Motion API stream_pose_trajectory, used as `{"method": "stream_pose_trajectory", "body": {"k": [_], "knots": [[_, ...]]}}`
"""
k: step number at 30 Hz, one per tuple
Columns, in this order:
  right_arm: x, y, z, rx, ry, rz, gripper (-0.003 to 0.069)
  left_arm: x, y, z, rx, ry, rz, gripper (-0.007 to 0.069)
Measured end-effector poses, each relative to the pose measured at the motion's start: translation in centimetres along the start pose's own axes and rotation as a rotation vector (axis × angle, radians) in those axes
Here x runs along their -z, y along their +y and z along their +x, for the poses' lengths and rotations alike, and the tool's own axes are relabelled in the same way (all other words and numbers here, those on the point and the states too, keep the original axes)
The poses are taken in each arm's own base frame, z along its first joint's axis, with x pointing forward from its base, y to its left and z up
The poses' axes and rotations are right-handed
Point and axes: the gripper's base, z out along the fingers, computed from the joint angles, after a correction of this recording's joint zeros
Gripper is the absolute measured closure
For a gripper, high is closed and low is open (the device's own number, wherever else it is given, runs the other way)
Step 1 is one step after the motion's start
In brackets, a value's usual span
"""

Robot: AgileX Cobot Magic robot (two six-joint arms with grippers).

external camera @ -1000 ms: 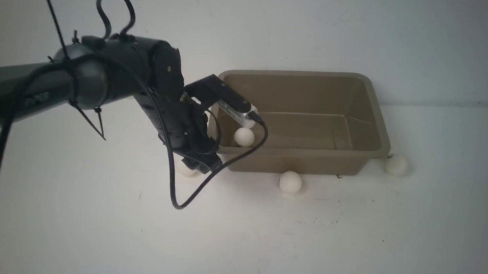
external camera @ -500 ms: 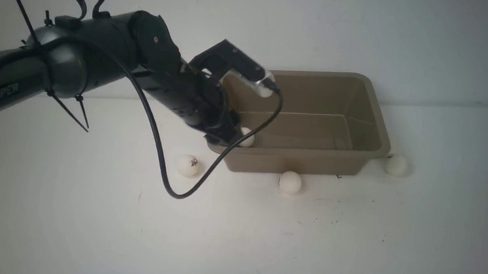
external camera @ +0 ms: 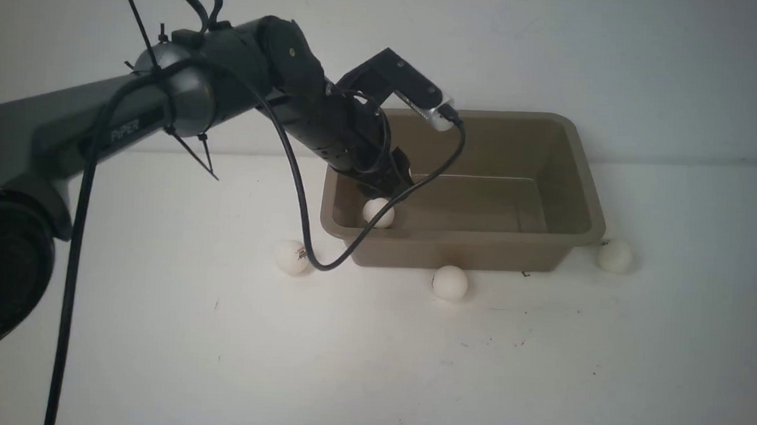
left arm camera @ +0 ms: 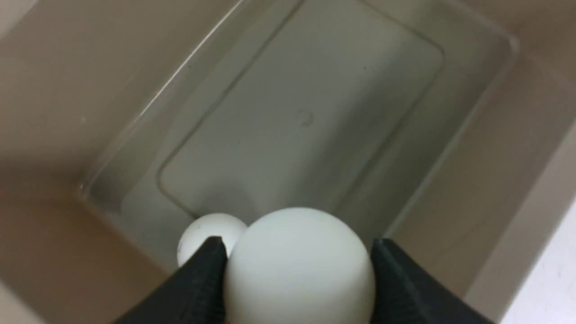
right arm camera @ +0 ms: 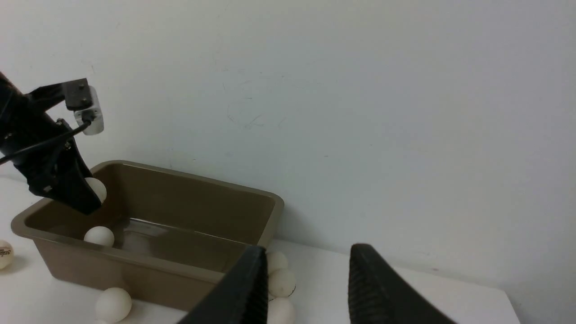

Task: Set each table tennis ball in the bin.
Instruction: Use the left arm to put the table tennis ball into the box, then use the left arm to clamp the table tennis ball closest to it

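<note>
One small matte white table tennis ball is clamped in the left pincer over the taupe rectangular plastic bin; release step apparently due: part the jaws so it drops inside

The left arm is stretching forward and sloping downward, and the left gripper is pinching a ball between its black fingers. The right gripper is hovering, fingers parted and empty.
</note>
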Motion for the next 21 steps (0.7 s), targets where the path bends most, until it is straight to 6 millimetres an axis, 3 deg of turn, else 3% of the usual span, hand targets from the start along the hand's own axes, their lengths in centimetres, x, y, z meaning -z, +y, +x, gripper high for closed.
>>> {"method": "stream_pose_trajectory", "body": {"k": [2, 4, 5, 8, 18, 21], "knots": [[0.0, 0.0, 0.0, 0.000, 0.000, 0.000, 0.0416, 0.0, 0.0, -0.1, -0.016, 0.004, 0.008, 0.0264], [0.0, 0.0, 0.0, 0.000, 0.000, 0.000, 0.0416, 0.3, -0.1, -0.4, -0.033, 0.009, 0.022, 0.0225], [0.0, 0.0, 0.0, 0.004, 0.001, 0.000, 0.0416, 0.8, -0.1, -0.9, -0.030, 0.001, 0.025, 0.0158], [0.0, 0.0, 0.0, 0.015, 0.002, -0.001, 0.0416, 1.7, -0.1, -1.3, -0.017, -0.001, 0.018, 0.0116], [0.0, 0.0, 0.1, 0.021, 0.008, -0.001, 0.0416, 7.0, 1.2, -1.1, 0.066, 0.052, -0.030, 0.0135], [0.0, 0.0, 0.1, 0.022, 0.009, -0.001, 0.0416, 10.1, 2.0, -0.9, 0.091, 0.047, -0.047, 0.0136]]}}
